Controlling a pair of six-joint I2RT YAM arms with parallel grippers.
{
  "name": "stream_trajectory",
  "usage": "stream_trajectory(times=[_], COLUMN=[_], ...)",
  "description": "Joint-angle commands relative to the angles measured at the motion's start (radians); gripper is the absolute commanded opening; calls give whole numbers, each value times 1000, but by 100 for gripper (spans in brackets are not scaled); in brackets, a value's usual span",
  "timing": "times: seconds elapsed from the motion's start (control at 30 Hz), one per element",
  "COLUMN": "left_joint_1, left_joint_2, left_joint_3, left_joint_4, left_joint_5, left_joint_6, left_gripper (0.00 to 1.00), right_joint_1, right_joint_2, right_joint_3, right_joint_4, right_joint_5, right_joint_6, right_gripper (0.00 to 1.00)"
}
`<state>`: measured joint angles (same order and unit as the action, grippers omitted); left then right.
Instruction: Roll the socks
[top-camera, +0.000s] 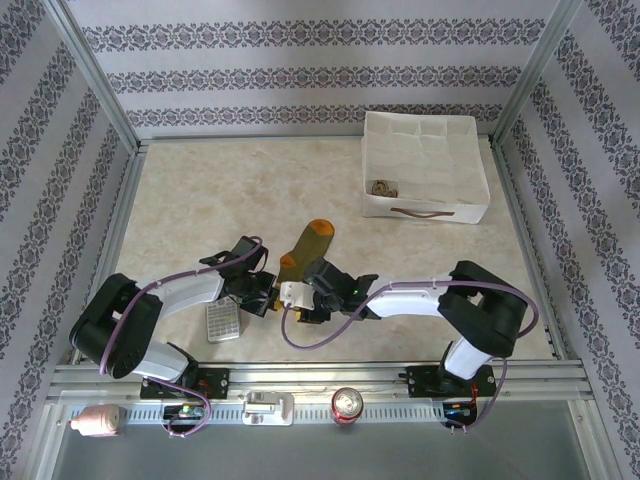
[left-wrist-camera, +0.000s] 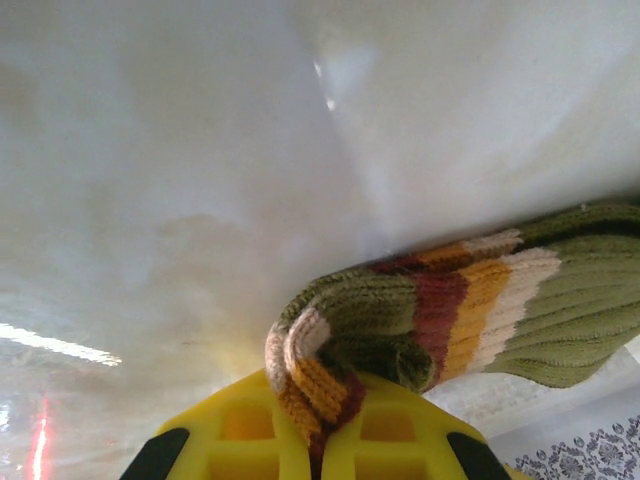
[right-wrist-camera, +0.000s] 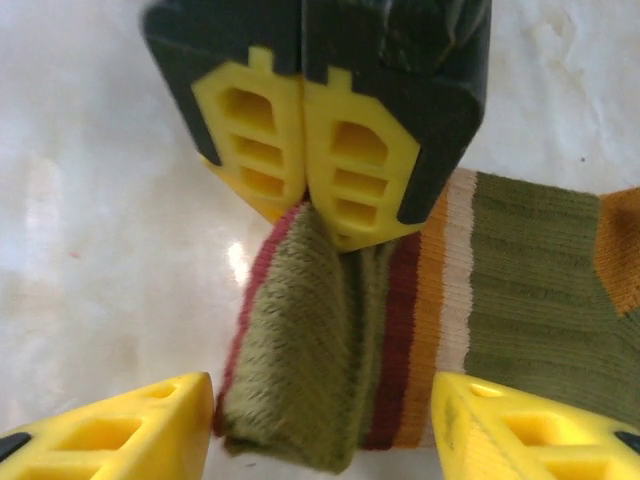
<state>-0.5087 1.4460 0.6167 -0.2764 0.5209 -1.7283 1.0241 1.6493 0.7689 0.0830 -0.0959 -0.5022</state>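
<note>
One of the socks, olive green with an orange toe, lies on the table pointing away from the arms. Its striped cuff end is folded back on itself. My left gripper is shut on that folded cuff, which is pinched between its yellow fingers. In the right wrist view the left gripper comes in from above, clamped on the fold. My right gripper is open, one finger on each side of the folded cuff. Both grippers meet at the sock's near end.
A grey calculator lies just left of the grippers. A white box stands at the back right with a small brownish bundle inside. A drink can stands on the front rail.
</note>
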Motion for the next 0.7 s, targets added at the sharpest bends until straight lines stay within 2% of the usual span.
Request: stream_trajectory(times=[0.0, 0.1, 0.37, 0.47, 0.53, 0.6, 0.67], left_joint_1=[10, 12, 17, 22, 23, 26, 28], left_joint_2=[34, 34, 29, 16, -8, -48, -98], left_joint_3=[-8, -5, -8, -5, 2, 2, -13], left_joint_4=[-124, -123, -116, -118, -131, -135, -117], left_joint_5=[-23, -23, -22, -24, -33, -50, -70], left_joint_6=[16, 18, 21, 28, 42, 52, 49], left_gripper=[0, 0, 0, 0, 1, 15, 35], right_joint_1=[15, 15, 13, -2, -31, -73, -115], right_joint_2=[24, 27, 48, 71, 76, 90, 118], right_joint_3=[48, 58, 74, 97, 102, 119, 153], right_joint_4=[-8, -15, -49, -86, -97, -129, -185], right_joint_5=[28, 8, -32, -74, -149, -263, -384], right_joint_6=[-21, 5, 38, 77, 129, 193, 245], right_gripper=[49, 42, 3, 0, 0, 0, 0])
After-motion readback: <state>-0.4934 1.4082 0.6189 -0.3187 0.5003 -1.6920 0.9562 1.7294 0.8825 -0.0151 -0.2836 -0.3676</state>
